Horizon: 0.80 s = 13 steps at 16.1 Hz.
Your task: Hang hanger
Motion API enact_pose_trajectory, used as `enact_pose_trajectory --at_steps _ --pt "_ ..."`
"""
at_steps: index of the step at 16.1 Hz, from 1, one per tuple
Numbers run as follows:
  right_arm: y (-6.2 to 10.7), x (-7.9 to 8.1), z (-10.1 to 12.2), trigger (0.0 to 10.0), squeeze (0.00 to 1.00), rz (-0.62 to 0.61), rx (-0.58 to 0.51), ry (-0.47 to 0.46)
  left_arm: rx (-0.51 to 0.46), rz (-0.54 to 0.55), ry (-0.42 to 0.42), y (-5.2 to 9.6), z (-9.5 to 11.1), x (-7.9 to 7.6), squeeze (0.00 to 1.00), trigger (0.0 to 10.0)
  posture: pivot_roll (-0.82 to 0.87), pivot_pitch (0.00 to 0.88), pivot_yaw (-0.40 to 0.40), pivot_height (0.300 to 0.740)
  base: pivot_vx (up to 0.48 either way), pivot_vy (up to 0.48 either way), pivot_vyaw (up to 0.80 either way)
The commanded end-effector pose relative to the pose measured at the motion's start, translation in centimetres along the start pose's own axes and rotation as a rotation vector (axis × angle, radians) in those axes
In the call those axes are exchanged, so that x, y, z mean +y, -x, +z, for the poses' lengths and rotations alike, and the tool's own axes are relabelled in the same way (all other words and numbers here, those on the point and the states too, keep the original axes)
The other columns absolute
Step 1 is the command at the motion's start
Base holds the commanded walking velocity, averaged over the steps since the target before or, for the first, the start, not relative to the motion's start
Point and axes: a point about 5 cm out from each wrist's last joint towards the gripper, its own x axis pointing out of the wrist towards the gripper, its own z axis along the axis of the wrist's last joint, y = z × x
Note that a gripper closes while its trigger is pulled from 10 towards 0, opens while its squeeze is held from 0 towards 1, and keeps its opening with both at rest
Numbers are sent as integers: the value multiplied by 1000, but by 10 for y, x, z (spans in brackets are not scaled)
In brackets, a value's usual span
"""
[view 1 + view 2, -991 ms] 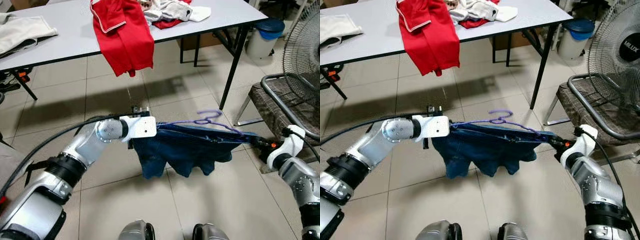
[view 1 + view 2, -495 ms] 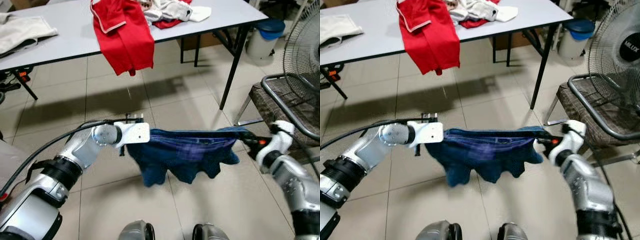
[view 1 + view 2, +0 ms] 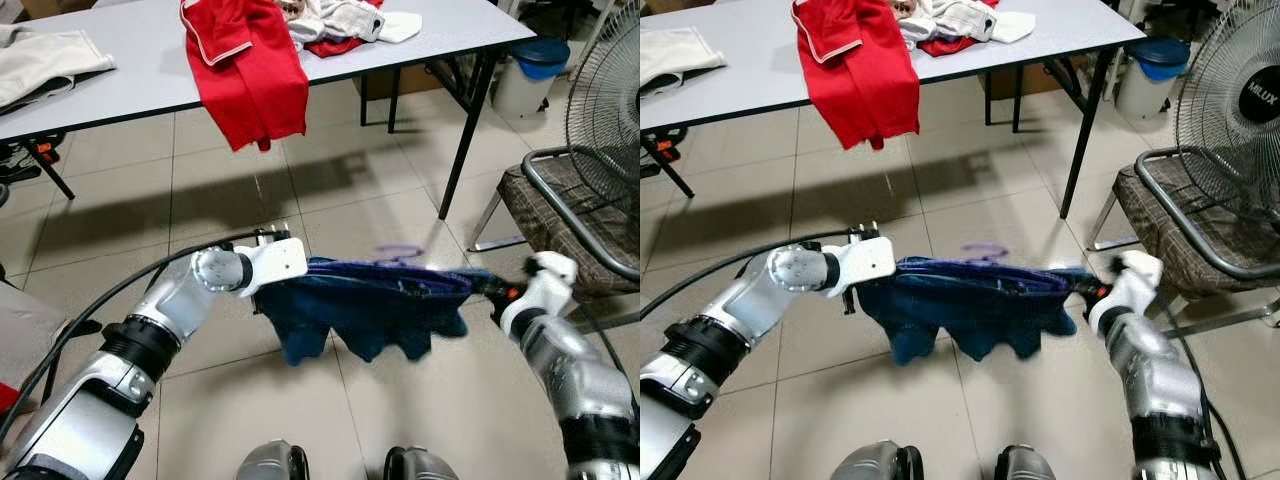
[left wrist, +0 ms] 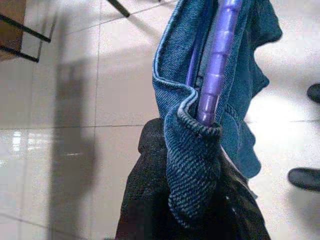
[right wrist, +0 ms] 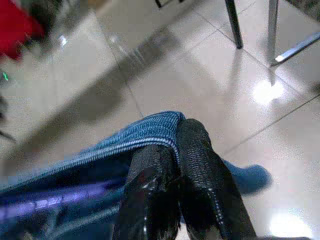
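A dark blue denim garment (image 3: 370, 310) hangs stretched between my two grippers above the tiled floor, with a purple plastic hanger (image 4: 218, 60) threaded inside its waistband. The hanger's hook (image 3: 400, 254) shows as a faint purple blur above the denim. My left gripper (image 3: 300, 268) is shut on the left end of the waistband and hanger. My right gripper (image 3: 485, 285) is shut on the right end of the denim; in the right wrist view its black fingers (image 5: 192, 165) pinch the blue hem (image 5: 145, 132).
A grey table (image 3: 130, 70) stands ahead, with a red garment (image 3: 250, 70) draped over its edge and more clothes on top. To the right are a metal-framed chair (image 3: 570, 215), a fan (image 3: 610, 80) and a blue-lidded bin (image 3: 530, 65). My feet (image 3: 340, 462) stand on the tiles.
The garment has sagged slightly and turned, so the purple hook shows again above the denim. My right arm has drawn in a little toward the left.
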Motion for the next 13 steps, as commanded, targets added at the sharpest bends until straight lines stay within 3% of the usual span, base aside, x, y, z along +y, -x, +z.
enact_pose_trajectory --at_steps 1,5,6,9,13 --pt "6 -25 12 0 0 -49 -43 -48 134 3 70 13 -35 1 0 0 6 115 98 740 0 0 0" --pt "21 -58 16 0 0 -54 -15 -25 266 28 -1 32 -59 13 0 0 12 120 97 740 0 0 0" --pt "27 -74 23 0 0 -115 -38 23 288 29 -17 37 -62 17 0 0 15 123 97 740 0 0 0" --pt "37 -100 46 0 0 -261 -163 63 348 46 -65 42 -65 23 0 0 13 129 102 740 0 0 0" --pt "36 -90 62 0 0 -265 -263 160 392 58 -109 41 -64 24 0 0 9 142 102 740 0 0 0"
